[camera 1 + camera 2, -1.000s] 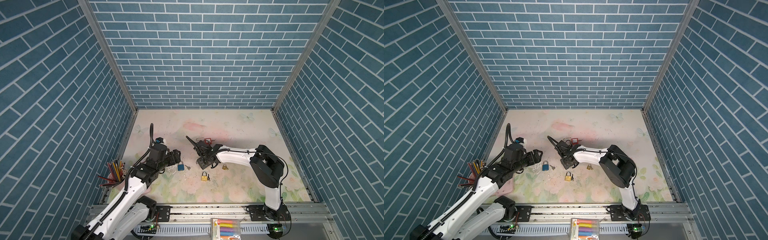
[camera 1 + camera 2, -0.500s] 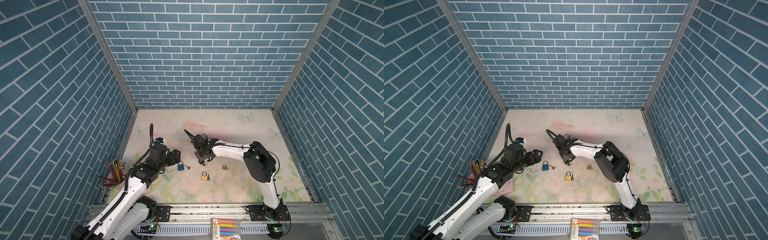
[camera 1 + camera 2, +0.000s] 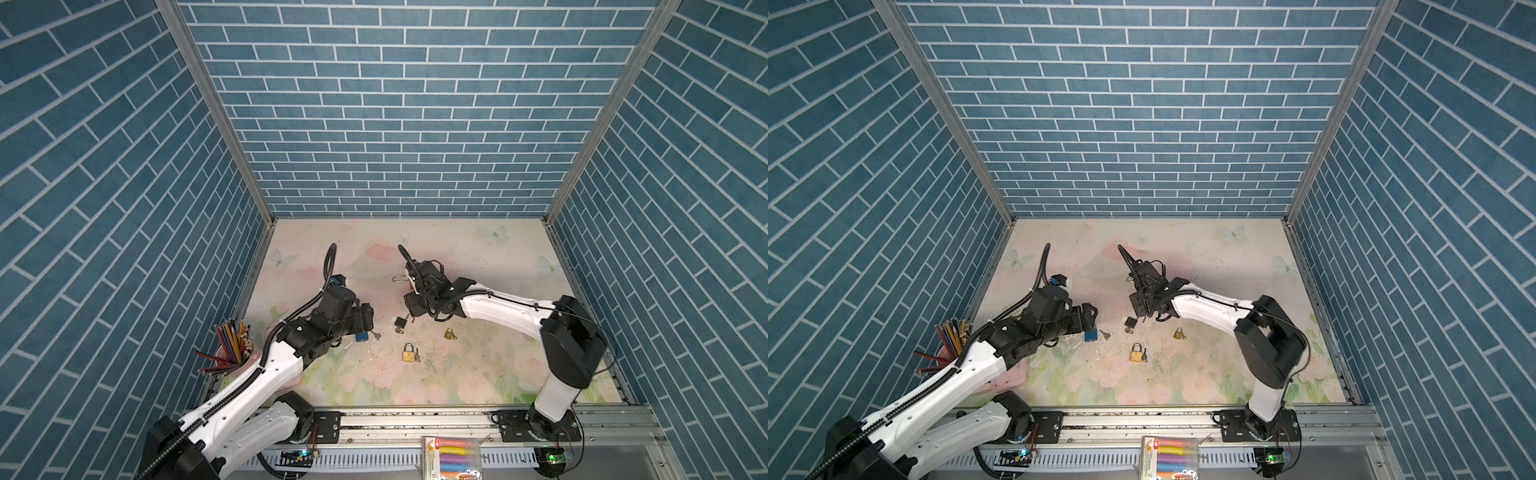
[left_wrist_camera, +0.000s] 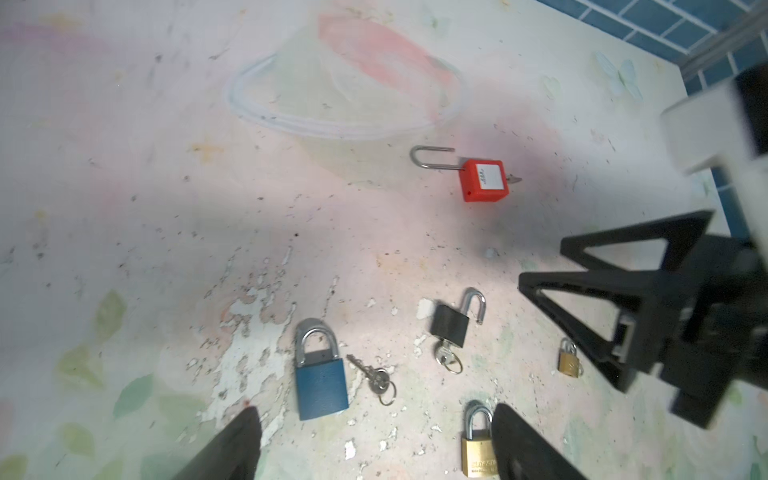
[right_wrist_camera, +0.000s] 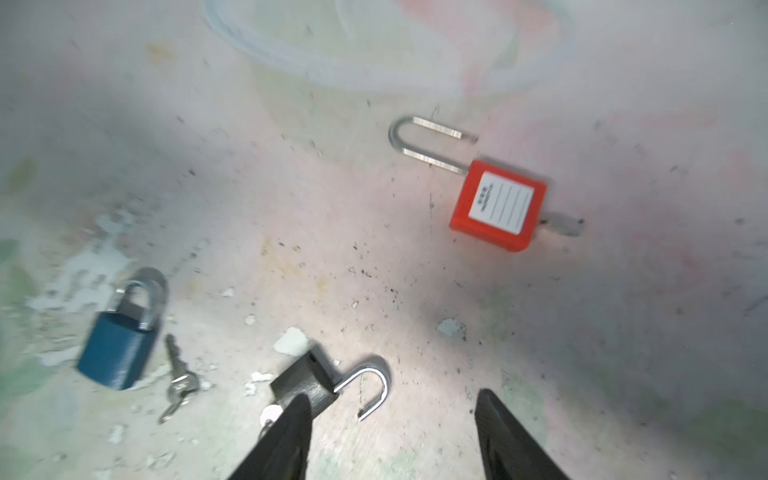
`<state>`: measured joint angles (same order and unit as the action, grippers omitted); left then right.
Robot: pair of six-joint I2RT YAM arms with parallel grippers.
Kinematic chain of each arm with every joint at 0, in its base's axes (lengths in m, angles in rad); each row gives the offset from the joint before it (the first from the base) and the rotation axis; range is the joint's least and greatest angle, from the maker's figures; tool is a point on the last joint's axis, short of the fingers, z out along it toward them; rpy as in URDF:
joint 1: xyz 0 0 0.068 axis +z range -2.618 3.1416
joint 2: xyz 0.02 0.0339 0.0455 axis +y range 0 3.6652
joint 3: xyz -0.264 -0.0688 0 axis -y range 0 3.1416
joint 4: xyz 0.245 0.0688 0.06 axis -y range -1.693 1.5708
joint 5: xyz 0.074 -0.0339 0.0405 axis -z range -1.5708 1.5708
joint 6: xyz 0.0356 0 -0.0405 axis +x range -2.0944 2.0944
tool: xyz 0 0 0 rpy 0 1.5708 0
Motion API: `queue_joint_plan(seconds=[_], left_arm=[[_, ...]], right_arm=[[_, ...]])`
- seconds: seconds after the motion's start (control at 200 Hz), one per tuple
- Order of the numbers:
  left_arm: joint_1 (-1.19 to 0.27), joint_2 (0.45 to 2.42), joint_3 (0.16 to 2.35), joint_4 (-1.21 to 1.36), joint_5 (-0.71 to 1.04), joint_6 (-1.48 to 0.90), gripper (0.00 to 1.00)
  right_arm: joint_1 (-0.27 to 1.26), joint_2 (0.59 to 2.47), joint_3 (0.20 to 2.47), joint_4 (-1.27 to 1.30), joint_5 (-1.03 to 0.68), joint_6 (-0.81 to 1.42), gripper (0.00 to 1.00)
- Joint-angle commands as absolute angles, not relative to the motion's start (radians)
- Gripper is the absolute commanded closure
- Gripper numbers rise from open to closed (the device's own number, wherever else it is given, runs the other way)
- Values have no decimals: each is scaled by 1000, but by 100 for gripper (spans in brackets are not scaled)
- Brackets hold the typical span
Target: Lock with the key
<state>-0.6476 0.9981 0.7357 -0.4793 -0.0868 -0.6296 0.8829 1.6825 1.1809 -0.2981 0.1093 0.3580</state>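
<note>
left claw [image 4: 378,444] stands wide apart, empty, near the blue padlock [image 4: 322,386]. right claw [image 5: 390,432] is apart too, holding nothing, close by the black padlock [image 5: 305,380] with its shackle [image 5: 385,384] open.

Pencil cup [image 3: 232,345]: standing at the floral mat's [image 3: 478,374] front left corner
Marker pack [image 3: 451,456]: lying past the floral mat's front edge
Brick walls [image 3: 395,124]: enclosing the floral mat

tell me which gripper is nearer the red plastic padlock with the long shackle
Right. The right gripper hangs close beside the red plastic padlock, by the black padlock; the left gripper is farther, by the blue padlock.
</note>
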Motion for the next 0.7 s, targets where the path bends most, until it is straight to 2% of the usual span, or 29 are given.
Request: queue_joint_plan(seconds=[0.0,0.18,0.36,0.695], left_arm=[[-742,1102,841,-555,-190,-538,13],[-851,1328,971,-614,-232,-432,13],[-894,1501,1046,-599,-218,-414,14],[-909,1672,1063,-506,-185,-411,18]], right_arm=[[862,1532,1106,-242,84,434,36],[778,1280,920,-256,-44,510,37],[724,1092,771,-254,-88,539,37],[666,1048,731,-255,-168,491,37]])
